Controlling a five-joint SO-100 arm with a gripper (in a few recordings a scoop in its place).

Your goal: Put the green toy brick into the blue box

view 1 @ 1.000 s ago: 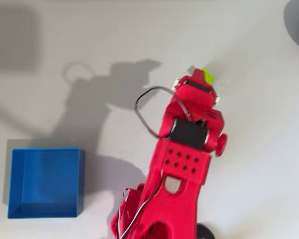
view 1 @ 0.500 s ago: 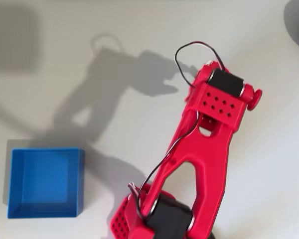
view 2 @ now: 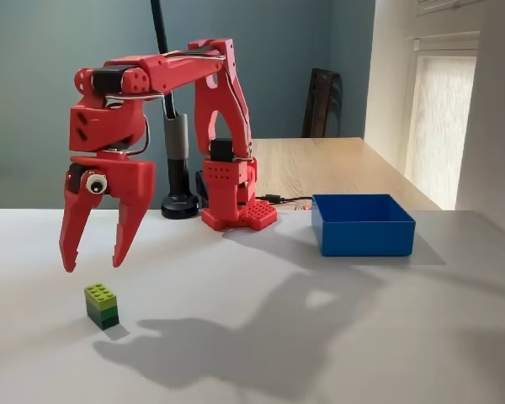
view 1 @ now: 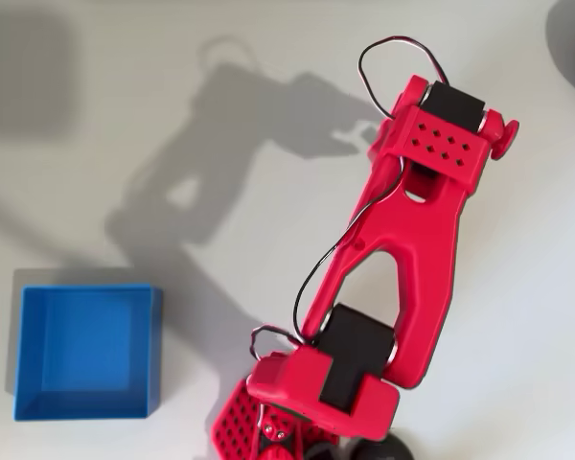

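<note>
Your gripper [view 2: 91, 259] hangs wide open and empty above the brick [view 2: 102, 305].

You have bare white table [view 2: 261, 337] all around; the blue box [view 2: 362, 224] sits well apart at the fixed view's right. The brick stands studs-up, long axis running away from that camera, just below and slightly right of your fingertips [view 2: 68, 263].

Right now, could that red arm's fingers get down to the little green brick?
Probably yes. The gripper hangs open just above the green toy brick, and nothing stands between them; the blue box sits well off to the side.
</note>
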